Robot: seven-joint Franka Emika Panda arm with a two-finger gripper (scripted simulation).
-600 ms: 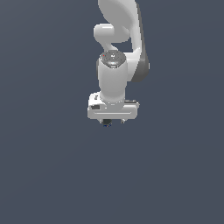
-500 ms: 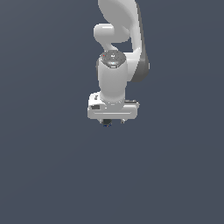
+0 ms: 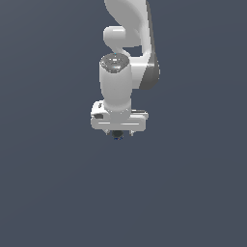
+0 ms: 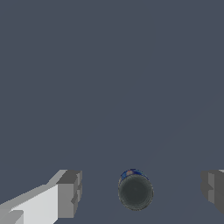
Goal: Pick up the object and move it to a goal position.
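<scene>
Object point(image 4: 135, 191) sits between the gripper's point(image 4: 142, 192) spread fingers (untouched).

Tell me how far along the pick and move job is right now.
Done: the gripper is lined up over the object, which sits between the two fingers in the wrist view. In hand: nothing yet; the fingers stand wide apart with gaps on both sides of the object. Left: close on it, lift it, and carry it to the goal, which neither view shows. In the exterior view the object is only a dark speck under the gripper.
</scene>
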